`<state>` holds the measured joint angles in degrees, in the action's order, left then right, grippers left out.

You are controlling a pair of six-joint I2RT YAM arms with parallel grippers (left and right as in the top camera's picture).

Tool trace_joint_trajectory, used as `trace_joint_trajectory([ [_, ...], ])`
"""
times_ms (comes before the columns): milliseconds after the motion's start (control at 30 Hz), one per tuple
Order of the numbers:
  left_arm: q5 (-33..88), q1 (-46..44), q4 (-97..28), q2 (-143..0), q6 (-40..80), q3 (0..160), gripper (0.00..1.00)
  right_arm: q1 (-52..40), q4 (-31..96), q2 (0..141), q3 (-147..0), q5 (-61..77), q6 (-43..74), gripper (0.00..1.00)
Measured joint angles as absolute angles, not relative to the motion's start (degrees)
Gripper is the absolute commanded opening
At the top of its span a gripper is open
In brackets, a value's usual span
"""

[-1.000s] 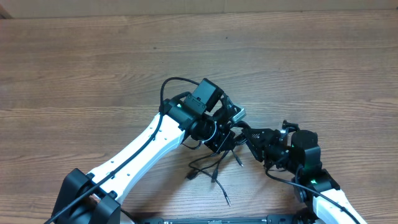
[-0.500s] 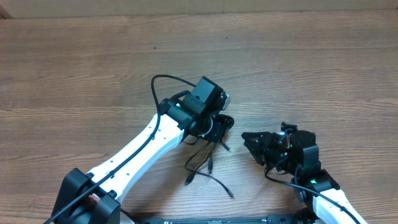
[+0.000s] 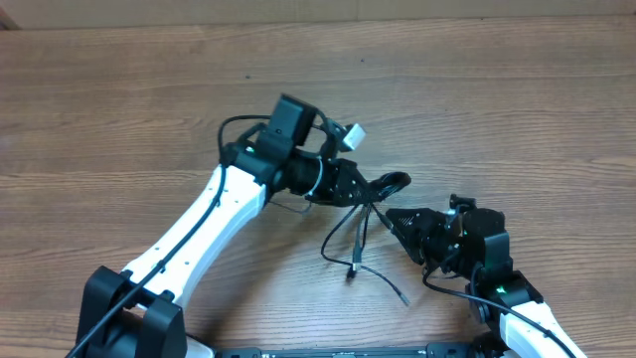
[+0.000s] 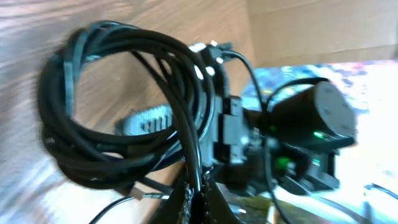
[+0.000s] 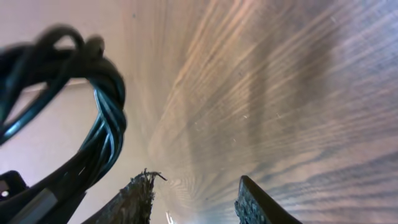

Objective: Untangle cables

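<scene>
The left gripper (image 3: 360, 187) sat just right of the overhead frame's centre, its jaws pinched tight on several strands of the cables (image 3: 390, 182). In the left wrist view those strands ran between the closed fingers at the bottom edge, and the rest of the coil hung in a thick loop at the left. The coil's rounded end poked out to the right of the gripper, and two loose tails trailed toward the lower middle of the table (image 3: 517, 109), ending in plug ends (image 3: 352, 268). The right gripper (image 3: 399, 223) waited just below and right of the loop. Its jaws were spread with nothing between them, and its own camera showed bare wood in the gap and the loop off to the upper left. The main risk looked to be that grip on many strands at once: any pull by the right gripper would likely tighten the coil rather than free a single cord. A tail dragged across the wood could also snag under the loop. If the right jaws closed on the whole loop, both arms would simply haul against each other.
</scene>
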<state>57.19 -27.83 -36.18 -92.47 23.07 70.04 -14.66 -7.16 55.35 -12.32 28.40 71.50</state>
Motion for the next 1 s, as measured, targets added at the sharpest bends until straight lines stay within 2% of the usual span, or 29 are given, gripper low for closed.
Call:
trace_joint_trajectory([
  [67,61.3,-27.7,-36.1,-92.5,23.7,70.0,0.05,-14.7,-11.5,55.4,-12.3,27.2,70.9,0.62],
  [367,70.4,-27.7,-35.1,-92.5,31.0,70.0,0.04,-14.7,-21.6,55.4,-12.3,23.0,63.7,0.77],
  [500,75.5,-27.7,-35.1,-92.5,32.3,70.0,0.04,-14.7,-25.9,55.4,-12.3,19.2,58.2,0.80],
  [700,77.6,-27.7,-35.1,-92.5,33.1,70.0,0.04,-14.7,-25.8,55.4,-12.3,17.9,56.1,0.82],
  [767,77.8,-27.7,-35.1,-92.5,33.1,70.0,0.04,-14.7,-25.8,55.4,-12.3,18.0,54.8,0.86],
  [1000,74.5,-27.4,-33.5,-92.5,31.5,70.0,0.04,-12.3,-22.7,55.0,-12.3,26.9,48.8,0.85],
])
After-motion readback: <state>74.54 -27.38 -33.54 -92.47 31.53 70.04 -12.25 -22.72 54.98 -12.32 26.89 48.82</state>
